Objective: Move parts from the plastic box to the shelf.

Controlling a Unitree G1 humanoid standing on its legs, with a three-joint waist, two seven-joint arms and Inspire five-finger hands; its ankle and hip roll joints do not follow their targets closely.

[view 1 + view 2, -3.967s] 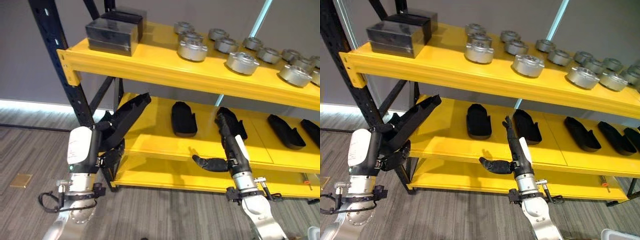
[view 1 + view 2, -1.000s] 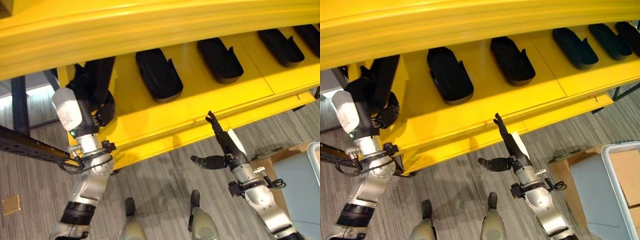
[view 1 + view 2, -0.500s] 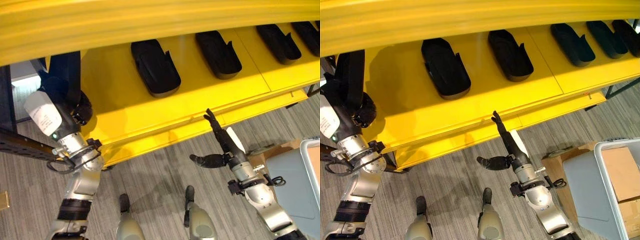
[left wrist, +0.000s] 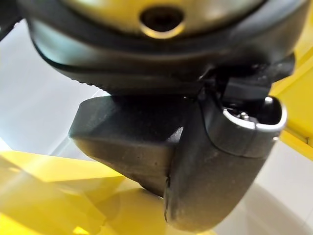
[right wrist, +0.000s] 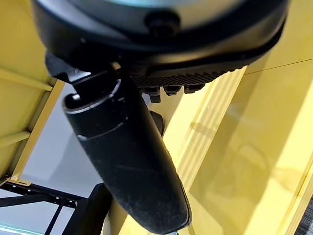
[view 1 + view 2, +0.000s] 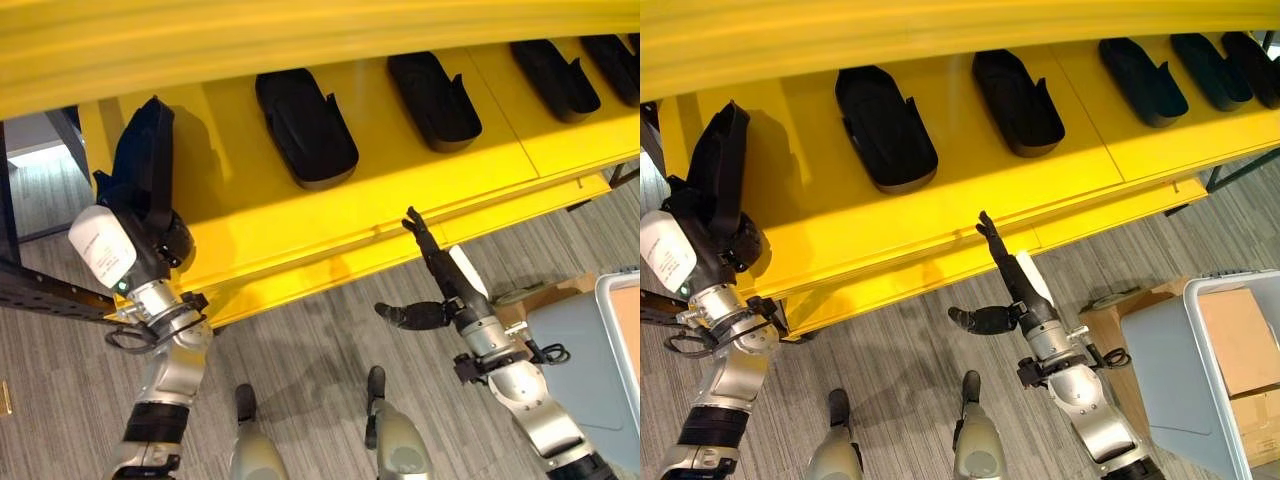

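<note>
Clearly left robot hand (image 6: 150, 235) grips black part (image 6: 145, 165) over shelf (image 6: 240, 225).

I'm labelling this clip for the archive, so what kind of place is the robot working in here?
Probably a warehouse or factory storeroom. A yellow steel shelf carries a row of identical black parts, and a grey plastic box stands on the floor beside it. The left robot hand holds another such part.

Grey striped carpet floor (image 6: 300, 350) below. Brown cardboard box (image 6: 1240, 350) at lower right, flattened cardboard sheet (image 6: 1110, 325) beside it on floor.
</note>
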